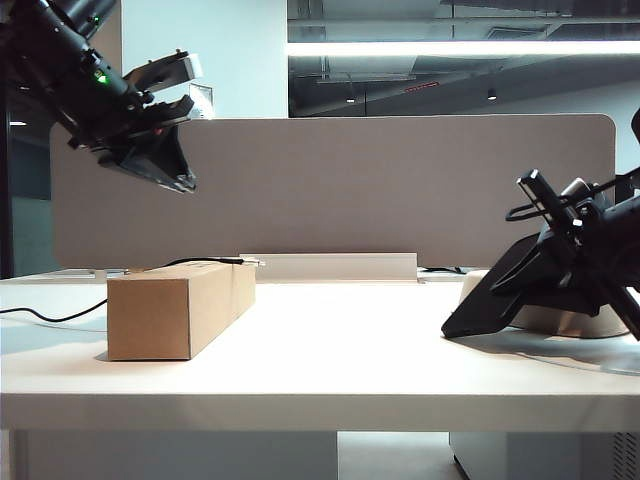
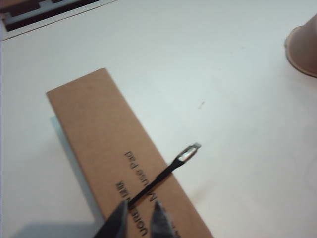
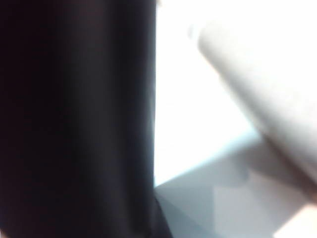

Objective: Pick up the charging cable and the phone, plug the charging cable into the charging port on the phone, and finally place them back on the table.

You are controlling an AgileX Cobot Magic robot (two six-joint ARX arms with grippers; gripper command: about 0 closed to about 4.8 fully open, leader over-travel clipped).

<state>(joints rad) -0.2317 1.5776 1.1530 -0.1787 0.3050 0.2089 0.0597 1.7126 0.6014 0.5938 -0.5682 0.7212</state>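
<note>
Where the white tabletop point(image 1: 330, 370) spreads across the lower half of the exterior view, a grey fabric divider point(image 1: 400, 190) stands along its far edge, and behind that lies a dim office with a long ceiling light strip point(image 1: 460, 48) across the upper right.

There is one cardboard box point(image 1: 175, 308), lying lengthwise at lower left. One charging cable point(image 1: 205, 261) runs over its top, with the small metal plug point(image 1: 250, 262) sticking out past the box's long right side and the cord trailing off toward the left edge of the frame. One phone point(image 1: 490, 295) leans tilted at lower right, its lower edge on the tabletop, its upper part against an off-white pulp tray point(image 1: 570, 318).

There are two arms. The left hand point(image 1: 160, 165) hangs in the upper left of the exterior view, well above the box; in the left wrist view its fingertips point(image 2: 116, 223) stand a little apart with nothing between them, and the cable point(image 2: 158, 177) lies on the box point(image 2: 109, 148) beyond them. The right hand point(image 1: 560, 250) is at the far right of the exterior view, down at the phone and touching it. The right wrist view is blurred, filled on one side by a dark slab point(image 3: 74, 119), but this hand is closed on the phone.
</note>
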